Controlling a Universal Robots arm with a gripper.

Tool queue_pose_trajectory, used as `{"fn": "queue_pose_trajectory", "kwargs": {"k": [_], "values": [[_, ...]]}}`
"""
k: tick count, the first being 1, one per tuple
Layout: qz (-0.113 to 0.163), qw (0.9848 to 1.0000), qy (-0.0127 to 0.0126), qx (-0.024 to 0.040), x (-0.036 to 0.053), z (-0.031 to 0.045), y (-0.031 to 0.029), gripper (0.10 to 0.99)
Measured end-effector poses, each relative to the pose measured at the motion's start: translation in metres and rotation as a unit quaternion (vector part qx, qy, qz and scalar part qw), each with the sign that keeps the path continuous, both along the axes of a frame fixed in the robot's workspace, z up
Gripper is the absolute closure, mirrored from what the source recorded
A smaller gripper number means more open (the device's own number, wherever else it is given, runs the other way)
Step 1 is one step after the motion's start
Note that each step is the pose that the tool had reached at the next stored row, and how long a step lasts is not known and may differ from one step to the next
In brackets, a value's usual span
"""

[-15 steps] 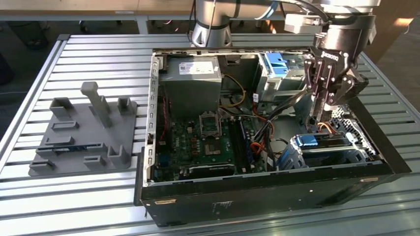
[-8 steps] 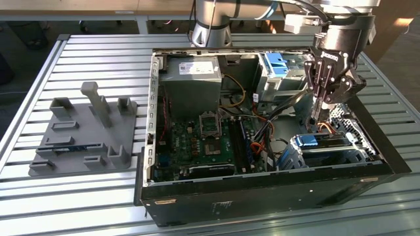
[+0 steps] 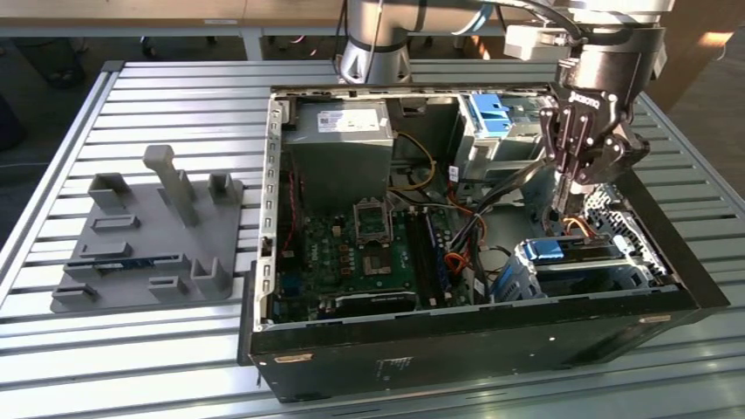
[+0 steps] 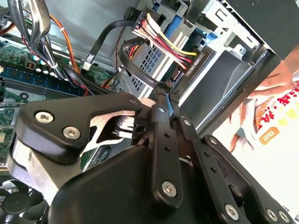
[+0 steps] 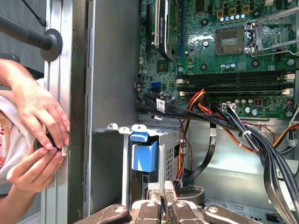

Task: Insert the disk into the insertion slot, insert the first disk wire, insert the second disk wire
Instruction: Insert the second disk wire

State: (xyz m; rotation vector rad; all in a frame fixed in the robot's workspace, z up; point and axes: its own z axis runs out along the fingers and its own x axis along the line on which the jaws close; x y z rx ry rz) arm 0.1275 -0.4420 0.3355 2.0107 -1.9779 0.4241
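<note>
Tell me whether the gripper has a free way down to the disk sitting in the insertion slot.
Probably yes. The gripper hangs above the disk in the insertion slot, and the case is open on top. The black and orange cables beside the disk are the only clutter nearby.

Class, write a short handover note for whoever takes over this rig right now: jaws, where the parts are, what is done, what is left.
Gripper: over the slot, jaws shut on a black wire.
Disk: already seated in the slot.
Coloured wire bundle: its plug is at the disk's end; cannot tell if it is fully in.
Left: the held black wire is not yet plugged in.
Note: a person's hands are at the case's outer wall.
</note>
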Motion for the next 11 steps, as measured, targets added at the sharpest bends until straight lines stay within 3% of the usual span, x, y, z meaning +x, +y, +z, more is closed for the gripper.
{"fn": "queue_pose_trajectory", "kwargs": {"k": [1, 2, 11], "values": [[0.000, 1.0000, 0.0000, 0.0000, 0.0000, 0.0000, 0.0000, 0.929], [0.000, 1.0000, 0.0000, 0.0000, 0.0000, 0.0000, 0.0000, 0.867], [0.000, 1.0000, -0.0003, 0.0050, 0.0001, 0.0042, 0.0000, 0.867]]}}
